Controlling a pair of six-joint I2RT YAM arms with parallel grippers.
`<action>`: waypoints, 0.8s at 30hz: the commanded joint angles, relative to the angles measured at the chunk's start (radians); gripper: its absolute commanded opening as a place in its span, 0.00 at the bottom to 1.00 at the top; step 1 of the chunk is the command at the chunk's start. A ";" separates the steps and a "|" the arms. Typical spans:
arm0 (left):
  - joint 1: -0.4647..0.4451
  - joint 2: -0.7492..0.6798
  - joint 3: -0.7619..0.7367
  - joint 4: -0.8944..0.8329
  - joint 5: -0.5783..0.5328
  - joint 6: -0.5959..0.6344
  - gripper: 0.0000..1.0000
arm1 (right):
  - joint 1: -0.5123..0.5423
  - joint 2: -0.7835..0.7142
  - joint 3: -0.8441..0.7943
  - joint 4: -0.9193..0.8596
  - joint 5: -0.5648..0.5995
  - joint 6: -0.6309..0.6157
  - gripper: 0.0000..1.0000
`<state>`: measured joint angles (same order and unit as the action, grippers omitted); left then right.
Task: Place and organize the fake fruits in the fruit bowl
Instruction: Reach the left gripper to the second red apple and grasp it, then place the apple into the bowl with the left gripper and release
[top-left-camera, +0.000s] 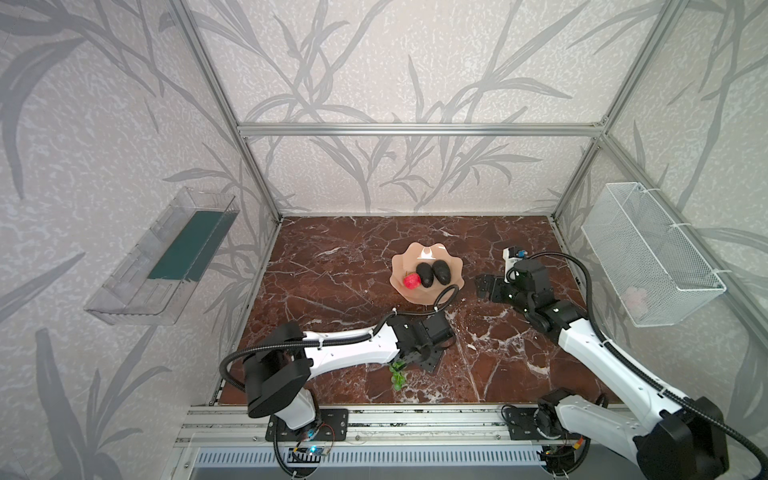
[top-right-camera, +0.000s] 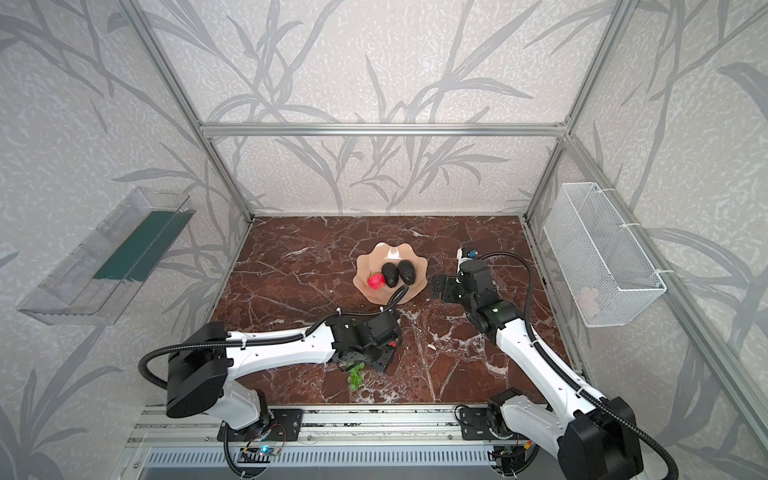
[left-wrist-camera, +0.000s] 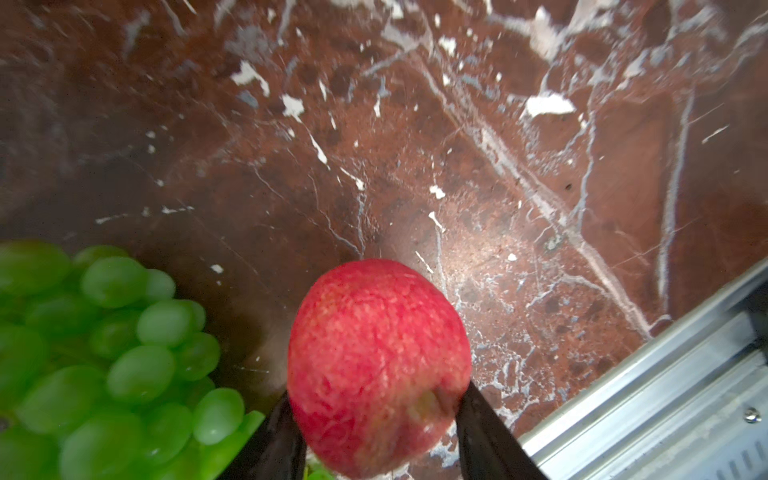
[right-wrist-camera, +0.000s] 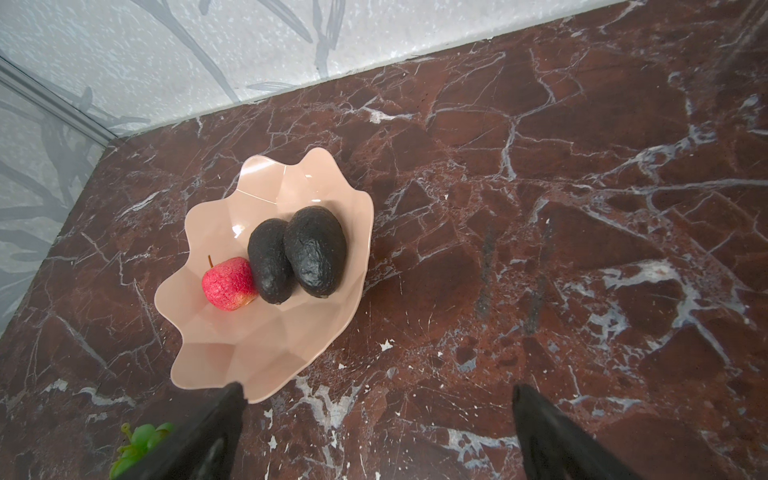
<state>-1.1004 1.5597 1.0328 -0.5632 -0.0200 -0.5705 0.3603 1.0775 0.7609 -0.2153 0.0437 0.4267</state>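
Apple grip note: left claw was clamped on the loose red apple, fingers on opposite sides, one beside the stem dimple; we couldn't tell whether it was off the worktop. We judged it light, stiff and slightly textured, so low slip risk, but round, so best held across the widest part. Grapes lay just beside it; we read them as soft, floppy and long, better taken mid-bunch. Fruit bowl sat well apart, holding the other apple touching one of two avocados lying side by side, near half bare. Right claw hovered spread wide and empty beside that bowl. Bowl looked glossy and light, so gentle set-down advised.
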 joint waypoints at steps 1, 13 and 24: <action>0.077 -0.080 0.050 -0.002 -0.013 0.034 0.54 | -0.010 -0.030 0.004 -0.008 0.004 0.005 0.99; 0.360 0.045 0.227 0.079 0.168 0.160 0.54 | -0.021 -0.037 0.011 -0.025 0.002 -0.008 0.99; 0.410 0.299 0.381 0.109 0.384 0.170 0.53 | -0.026 -0.010 0.010 -0.016 -0.008 -0.007 0.99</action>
<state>-0.7006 1.8206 1.3819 -0.4534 0.2752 -0.4171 0.3393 1.0611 0.7609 -0.2230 0.0422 0.4259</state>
